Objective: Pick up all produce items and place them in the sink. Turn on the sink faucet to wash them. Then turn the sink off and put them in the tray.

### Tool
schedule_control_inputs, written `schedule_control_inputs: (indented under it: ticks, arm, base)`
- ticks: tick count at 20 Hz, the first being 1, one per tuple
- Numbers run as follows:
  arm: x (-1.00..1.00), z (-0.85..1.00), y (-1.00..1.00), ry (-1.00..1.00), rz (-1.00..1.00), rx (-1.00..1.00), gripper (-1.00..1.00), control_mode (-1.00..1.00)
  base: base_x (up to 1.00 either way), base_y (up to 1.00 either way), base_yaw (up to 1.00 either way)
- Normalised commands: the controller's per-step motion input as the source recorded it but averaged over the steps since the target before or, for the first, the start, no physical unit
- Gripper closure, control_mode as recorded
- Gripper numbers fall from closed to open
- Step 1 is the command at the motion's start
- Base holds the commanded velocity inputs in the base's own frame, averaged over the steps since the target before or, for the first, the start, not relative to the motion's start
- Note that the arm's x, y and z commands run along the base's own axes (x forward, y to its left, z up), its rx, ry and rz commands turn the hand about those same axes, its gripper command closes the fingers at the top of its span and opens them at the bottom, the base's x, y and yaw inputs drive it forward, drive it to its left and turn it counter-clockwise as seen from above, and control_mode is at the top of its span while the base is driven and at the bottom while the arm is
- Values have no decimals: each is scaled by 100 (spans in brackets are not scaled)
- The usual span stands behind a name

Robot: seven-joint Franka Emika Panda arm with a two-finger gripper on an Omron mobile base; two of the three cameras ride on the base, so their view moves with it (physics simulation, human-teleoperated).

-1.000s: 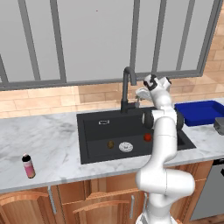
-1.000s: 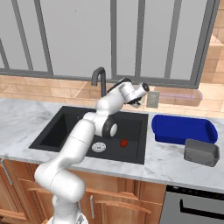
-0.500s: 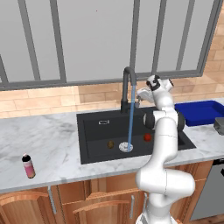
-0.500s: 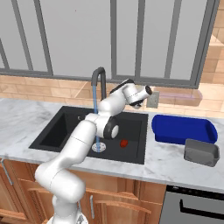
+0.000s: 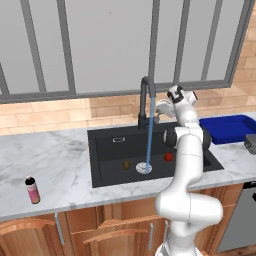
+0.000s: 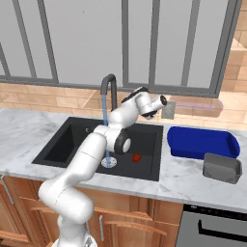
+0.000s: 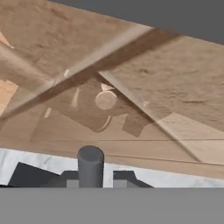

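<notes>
There are two small balls in one black sink [image 5: 107,150]: one brown ball [image 5: 127,164] and one red ball [image 5: 168,156]. The red ball sits at about 3 o'clock from the one round silver drain [image 5: 144,168], and the brown ball at about 9 o'clock. There is one tall black tap [image 5: 145,100] with one thin blue stream of water [image 5: 150,140]. There is one blue tray [image 5: 230,128], one grey box [image 6: 221,167] and one little pink bottle [image 5: 32,190].
</notes>
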Motion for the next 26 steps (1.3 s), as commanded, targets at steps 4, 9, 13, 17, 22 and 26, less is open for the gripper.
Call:
schedule_control_inputs:
  ticks: [4,9,13,17,22,26]
  arm:
    - [24,0,28,0,0,5,100,-100]
    - [20,0,36,0,0,7,100,-100]
    - [29,0,45,0,0,13,100,-100]
    - [35,0,57,0,0,12,100,-100]
    - [26,0,51,0,0,9,100,-100]
    - [11,0,54,0,0,4,100,-100]
  base:
    - [0,0,0]
    - [0,0,0]
    - [0,0,0]
    - [0,0,0]
    - [0,0,0]
    - [0,0,0]
